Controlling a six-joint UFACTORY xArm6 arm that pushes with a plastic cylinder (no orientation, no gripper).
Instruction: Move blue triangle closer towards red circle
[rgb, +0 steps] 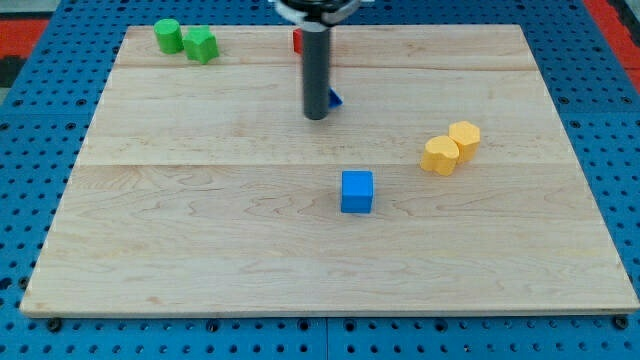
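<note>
My tip (316, 116) stands on the wooden board in the upper middle of the camera view. The blue triangle (335, 99) is mostly hidden behind the rod; only a small blue corner shows at the rod's right side, touching or nearly touching it just above the tip. The red circle (297, 41) is also mostly hidden behind the rod near the board's top edge; only a red sliver shows at the rod's left. The blue sliver lies a short way below the red one.
A blue cube (357, 192) sits below and right of my tip. Two yellow blocks (450, 147) touch each other at the right. A green cylinder (168, 36) and another green block (201, 45) sit at the top left. The board (200, 250) rests on a blue pegboard.
</note>
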